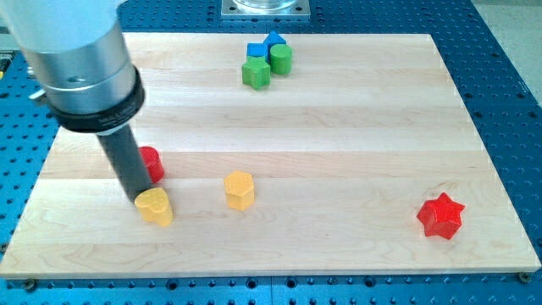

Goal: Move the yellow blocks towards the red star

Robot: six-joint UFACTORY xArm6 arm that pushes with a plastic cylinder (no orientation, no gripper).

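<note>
The red star [441, 215] lies near the view's bottom right of the wooden board [339, 127]. A yellow heart-shaped block [156, 207] lies at the view's bottom left. A yellow hexagonal block [240, 189] stands to its right, apart from it. My tip [141, 200] rests against the upper left side of the yellow heart block. The rod hides part of a red block [152, 163] just above the heart.
A cluster of two blue blocks [264, 46] and two green blocks [257, 73], [281, 58] sits near the view's top centre. A blue perforated table [508, 102] surrounds the board.
</note>
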